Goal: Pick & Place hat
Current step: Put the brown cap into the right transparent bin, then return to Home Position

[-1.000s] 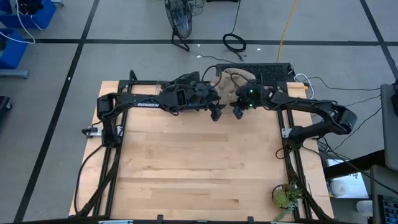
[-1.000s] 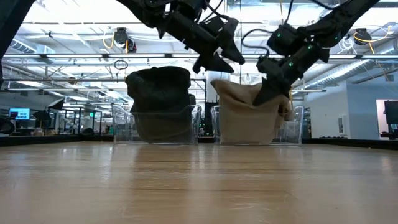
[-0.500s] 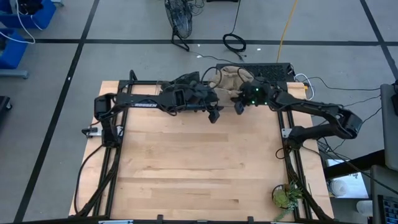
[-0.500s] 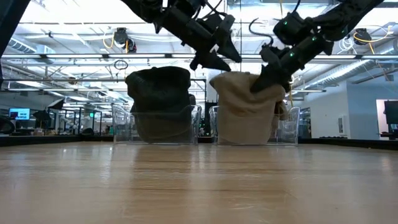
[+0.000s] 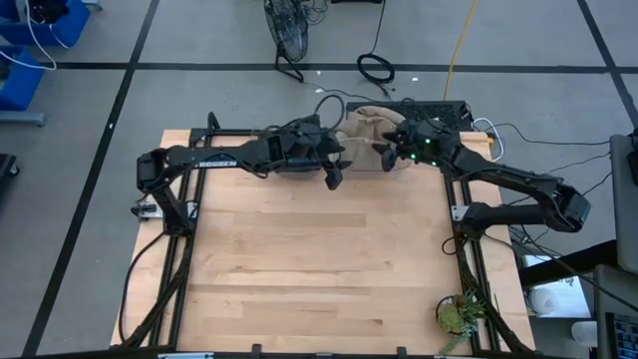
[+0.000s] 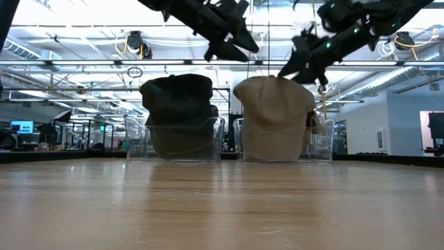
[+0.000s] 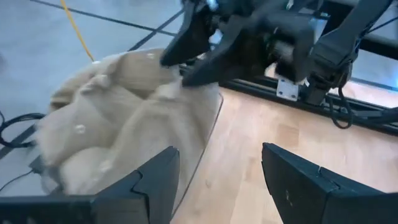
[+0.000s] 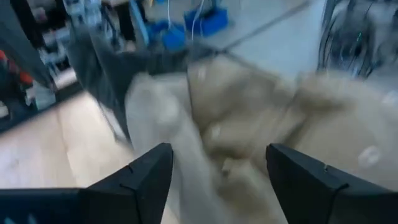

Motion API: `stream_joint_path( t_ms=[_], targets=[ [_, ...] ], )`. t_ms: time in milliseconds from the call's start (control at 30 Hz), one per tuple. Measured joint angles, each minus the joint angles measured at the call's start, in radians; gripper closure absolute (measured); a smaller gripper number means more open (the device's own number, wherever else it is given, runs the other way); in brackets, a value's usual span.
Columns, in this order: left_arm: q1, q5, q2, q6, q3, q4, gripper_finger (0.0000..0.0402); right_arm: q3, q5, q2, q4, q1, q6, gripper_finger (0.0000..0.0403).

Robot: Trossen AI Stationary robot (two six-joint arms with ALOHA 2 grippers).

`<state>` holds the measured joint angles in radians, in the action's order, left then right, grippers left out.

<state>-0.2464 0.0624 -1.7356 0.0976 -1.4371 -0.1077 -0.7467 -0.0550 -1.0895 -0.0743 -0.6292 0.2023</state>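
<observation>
Low view, tan hat [image 6: 274, 118] in clear bin [image 6: 320, 147], right gripper [image 6: 300, 64] fingers apart above it, left gripper [image 6: 232, 43] fingers apart nearby

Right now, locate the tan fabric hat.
The tan fabric hat sits in a clear plastic bin at the table's far edge, right of the black hat, under the right hand.

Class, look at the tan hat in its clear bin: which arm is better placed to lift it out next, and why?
Probably the right: the right gripper sits open directly above the tan hat, at its crown. The left gripper hangs higher, off beside it, between the two bins.
</observation>
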Motion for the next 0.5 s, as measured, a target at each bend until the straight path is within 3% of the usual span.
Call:
stream_joint_path(
  t_ms=[300,400,500],
  targets=[
    [-0.025,0.007,0.124,0.025,0.0,-0.223,0.0174,-0.001,-0.005,0.133,0.096,0.011,0.026,0.0155],
    [-0.027,0.003,0.185,0.026,0.025,-0.26,0.0174,-0.001,-0.075,0.157,0.133,0.048,0.026,0.0181],
    [-0.024,-0.016,0.269,0.027,0.096,-0.241,0.0193,-0.001,-0.1,0.172,0.132,0.108,0.022,0.0232]
  ],
)
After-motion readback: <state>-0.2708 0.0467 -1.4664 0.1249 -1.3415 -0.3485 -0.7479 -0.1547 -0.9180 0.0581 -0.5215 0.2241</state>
